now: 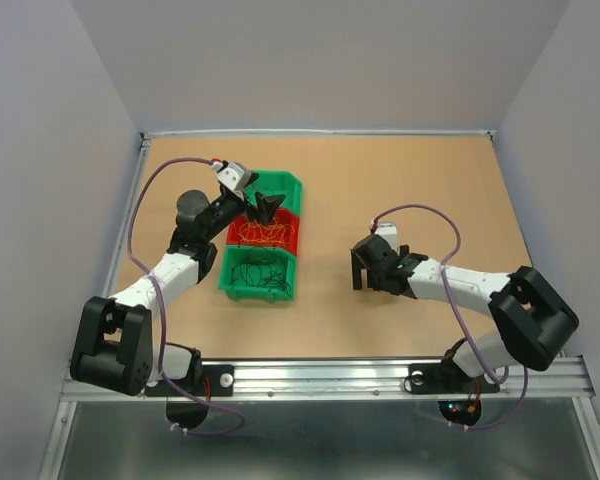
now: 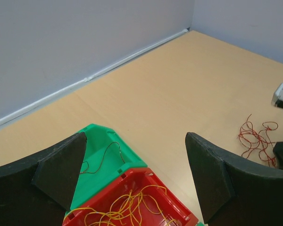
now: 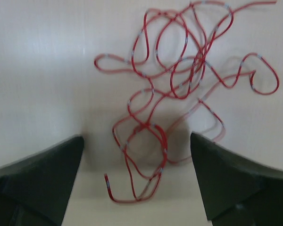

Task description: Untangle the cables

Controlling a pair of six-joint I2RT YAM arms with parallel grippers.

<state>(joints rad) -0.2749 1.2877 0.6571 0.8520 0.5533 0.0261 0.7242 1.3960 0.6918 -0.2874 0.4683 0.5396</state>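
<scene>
1. The right gripper [image 3: 137, 141] is released: its 2 fingers [image 3: 42, 179] stand wide apart and grasp nothing.
2. A tangle of red wires [image 3: 179, 80] lies flat on the tan table [image 1: 410, 180] just ahead of that gripper. Its nearest loops reach into the gap between the fingers and, as far as the blurred wrist view shows, touch neither.
3. The left gripper [image 2: 136, 139] is also released, its fingers spread wide with nothing in them. It hangs above a row of 3 bins.
4. Under it sits the red bin [image 2: 148, 170], which holds a heap of orange-yellow wires [image 2: 127, 209].
5. The far green bin [image 2: 96, 136] touches the red bin on its far side, with 1 thin wire [image 2: 106, 153] curled inside.
6. On the red bin's near side, the near green bin [image 1: 223, 280] holds dark wires [image 1: 263, 272].
7. The red wires lie well apart from the 3 bins, out on the bare table to their right.
</scene>
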